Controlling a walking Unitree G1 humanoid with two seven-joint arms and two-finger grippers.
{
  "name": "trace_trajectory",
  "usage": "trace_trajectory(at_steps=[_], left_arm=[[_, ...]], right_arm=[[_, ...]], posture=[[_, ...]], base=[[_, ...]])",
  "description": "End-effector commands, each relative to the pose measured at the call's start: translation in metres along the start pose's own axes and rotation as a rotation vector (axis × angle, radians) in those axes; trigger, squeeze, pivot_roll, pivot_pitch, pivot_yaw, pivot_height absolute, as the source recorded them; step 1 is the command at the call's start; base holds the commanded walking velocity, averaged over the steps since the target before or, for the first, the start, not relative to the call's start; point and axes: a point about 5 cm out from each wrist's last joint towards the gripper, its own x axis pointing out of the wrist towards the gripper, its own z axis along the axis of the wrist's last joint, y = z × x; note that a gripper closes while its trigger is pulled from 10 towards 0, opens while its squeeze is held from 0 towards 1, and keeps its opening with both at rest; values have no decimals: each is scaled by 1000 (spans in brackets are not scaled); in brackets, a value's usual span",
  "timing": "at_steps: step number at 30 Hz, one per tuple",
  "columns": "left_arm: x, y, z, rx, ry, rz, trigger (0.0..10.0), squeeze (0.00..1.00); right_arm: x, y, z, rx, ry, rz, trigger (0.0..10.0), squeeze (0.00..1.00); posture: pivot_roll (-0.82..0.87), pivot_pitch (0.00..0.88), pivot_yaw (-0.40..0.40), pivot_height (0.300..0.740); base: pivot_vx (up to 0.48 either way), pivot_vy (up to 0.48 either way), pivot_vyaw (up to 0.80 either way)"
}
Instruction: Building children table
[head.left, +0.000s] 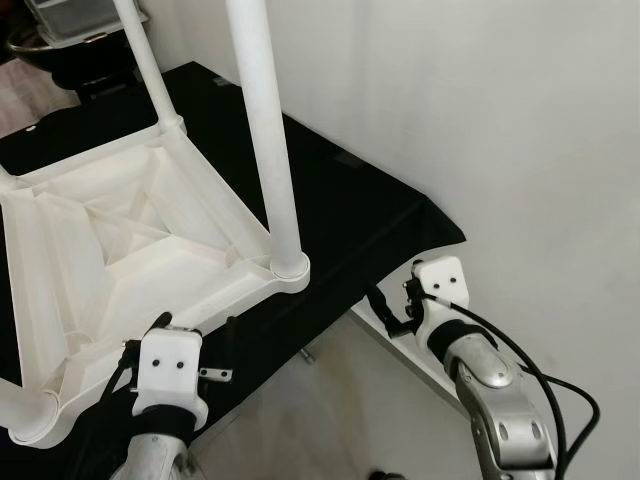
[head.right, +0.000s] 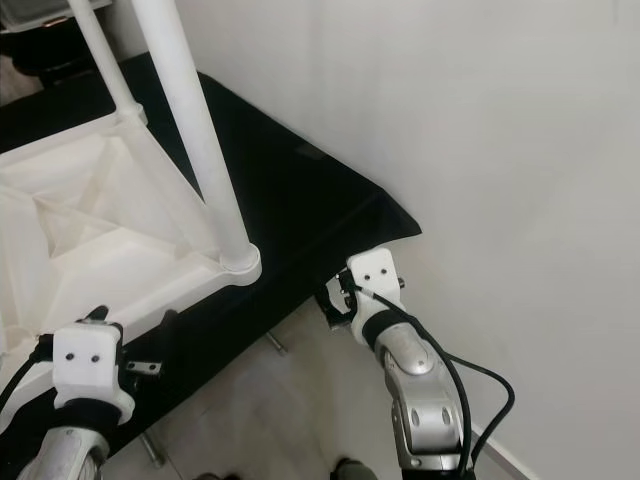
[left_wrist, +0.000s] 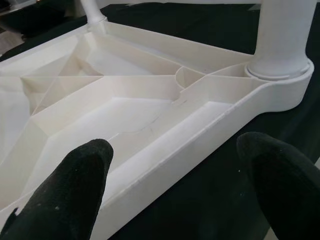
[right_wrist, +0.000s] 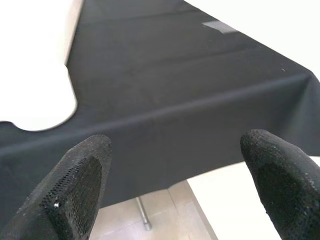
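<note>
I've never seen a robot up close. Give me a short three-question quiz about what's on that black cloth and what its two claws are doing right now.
1. True or false: the white children's table lies upside down on the black cloth, with legs pointing up.
2. Multiple choice: the left gripper is
A) shut on a table leg
B) open, facing the table's edge
C) shut on the cloth
3. Fill in: the right gripper is open and grips ______; it points at the cloth's edge.

Key:
1. True. The ribbed underside shows, and the near leg stands in its corner socket.
2. B. Its fingers are spread apart.
3. Nothing.
</note>
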Motion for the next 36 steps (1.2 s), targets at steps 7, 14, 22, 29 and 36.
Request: trace_trajectory(at_steps=[7,14,22,29,36], left_arm=[[6,1,-4,87,25,-30,10000,0],[5,0,-6,143,24,-102,10000,0],[7,-11,-4,111,4,-198,10000,0],[-3,-33,0,69,-9,-430,10000,0],[-5,-43,1,2,13,-560,10000,0]], right_arm=[[2,11,-1,-8,-12,35,10000,0],[12,21,8,-40,-53,94,10000,0],[24,22,11,-41,-53,100,10000,0],[25,24,9,-42,-51,140,10000,0],[30,32,11,-100,-70,260,10000,0]], posture=[[-34,175,53,740],[-7,166,43,740],[-14,156,36,740],[-10,147,31,740],[-23,146,30,740]], base=[[0,137,0],[0,480,0],[0,420,0],[0,0,0],[0,0,0]])
